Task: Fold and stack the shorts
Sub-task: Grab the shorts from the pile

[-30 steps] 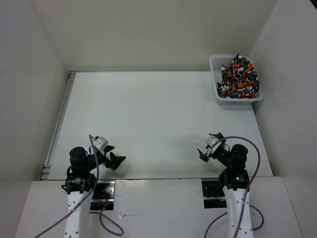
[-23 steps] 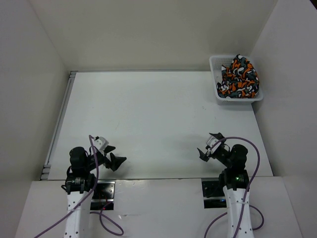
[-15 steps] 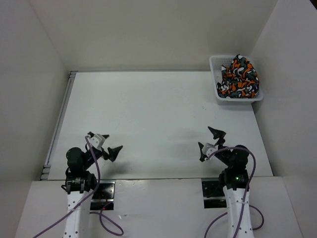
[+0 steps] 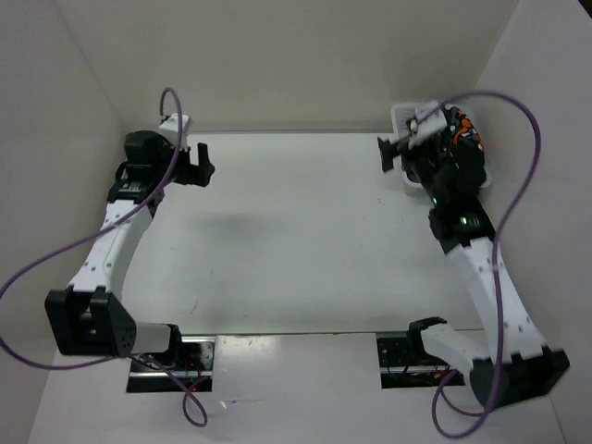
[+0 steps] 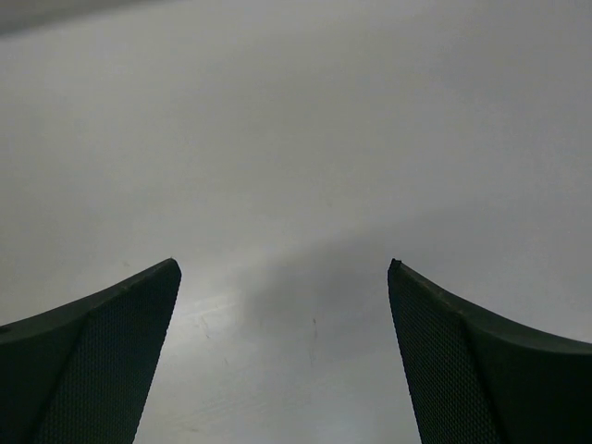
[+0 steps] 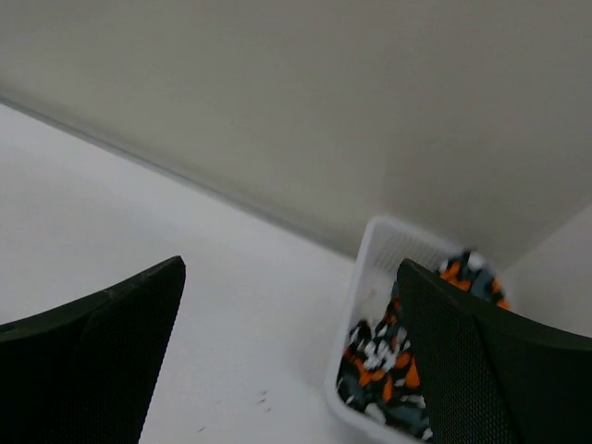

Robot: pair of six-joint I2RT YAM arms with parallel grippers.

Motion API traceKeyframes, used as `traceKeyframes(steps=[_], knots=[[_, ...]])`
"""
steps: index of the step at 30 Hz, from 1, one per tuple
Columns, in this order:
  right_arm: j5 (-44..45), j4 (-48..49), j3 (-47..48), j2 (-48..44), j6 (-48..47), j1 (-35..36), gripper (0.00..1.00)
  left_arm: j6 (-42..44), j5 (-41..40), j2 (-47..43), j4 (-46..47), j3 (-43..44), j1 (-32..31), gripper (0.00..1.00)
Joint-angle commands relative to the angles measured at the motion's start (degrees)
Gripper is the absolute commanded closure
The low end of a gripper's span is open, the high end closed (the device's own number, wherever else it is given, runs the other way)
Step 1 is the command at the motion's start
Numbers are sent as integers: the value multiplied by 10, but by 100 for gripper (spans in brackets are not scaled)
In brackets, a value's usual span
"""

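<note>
While the shorts [image 6: 381,365] lie crumpled in the white mesh basket [image 6: 356,296] at the far right of the table [image 4: 296,231], the right gripper [image 6: 291,266] hovers near it, the left gripper [image 5: 284,264] well apart, both gaping empty. Soft, light cloth, I'd judge: pinch a raised fold.

Shorts [image 6: 375,365] blotched orange, white, perhaps grey-black; white mesh basket [image 6: 388,245].

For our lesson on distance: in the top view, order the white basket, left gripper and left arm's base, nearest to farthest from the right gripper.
1. white basket, beside the right gripper, far right.
2. left gripper, far left.
3. left arm's base, near left.
</note>
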Motion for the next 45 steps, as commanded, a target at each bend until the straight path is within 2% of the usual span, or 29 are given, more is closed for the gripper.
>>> traceKeyframes(steps=[1, 4, 5, 6, 7, 8, 11, 13, 15, 16, 17, 19, 20, 24, 28, 31, 34, 36, 41, 44, 45], knots=[[220, -142, 92, 156, 197, 9, 0, 2, -103, 64, -155, 37, -51, 0], [246, -156, 132, 224, 284, -6, 0, 2, -88, 107, -187, 69, -70, 0], [257, -162, 141, 242, 309, -15, 4, 2, -65, 114, -188, 69, -70, 0], [266, -162, 152, 261, 360, -44, 13, 2, -53, 127, -194, 78, -70, 0], [280, -169, 178, 303, 384, -62, 29, 2, -44, 133, -195, 86, -70, 0], [285, -169, 191, 324, 406, -78, 37, 2, -35, 140, -201, 86, -70, 0], [309, -160, 232, 396, 454, -132, 55, 2, -35, 165, -206, 99, -70, 0], [339, -139, 243, 422, 454, -144, 58, 2, -41, 174, -206, 106, -70, 0], [354, -118, 243, 455, 439, -144, 58, 2, -46, 191, -206, 112, -70, 0], [354, -112, 250, 465, 439, -144, 53, 2, -46, 198, -206, 120, -70, 0], [354, -105, 250, 489, 431, -144, 37, 2, -46, 212, -206, 120, -70, 0], [354, -82, 264, 513, 411, -144, 25, 2, -35, 227, -206, 141, -70, 0], [375, -77, 264, 537, 411, -144, 24, 2, -35, 240, -206, 146, -70, 0], [394, -63, 299, 587, 384, -144, 21, 2, -29, 259, -206, 159, -70, 0], [422, -85, 350, 638, 397, -144, 21, 2, -29, 265, -206, 159, -70, 0], [434, -105, 387, 667, 419, -144, 25, 2, -23, 271, -211, 159, -70, 0], [428, -112, 418, 694, 419, -144, 25, 2, -23, 282, -211, 159, -70, 0], [428, -127, 430, 708, 419, -144, 25, 2, -23, 282, -211, 164, -70, 0], [406, -132, 410, 720, 425, -144, 13, 2, -34, 287, -217, 170, -70, 0], [391, -137, 415, 726, 425, -144, 13, 2, -29, 287, -217, 170, -70, 0], [391, -137, 427, 734, 420, -144, 16, 2, -29, 287, -217, 170, -70, 0]])
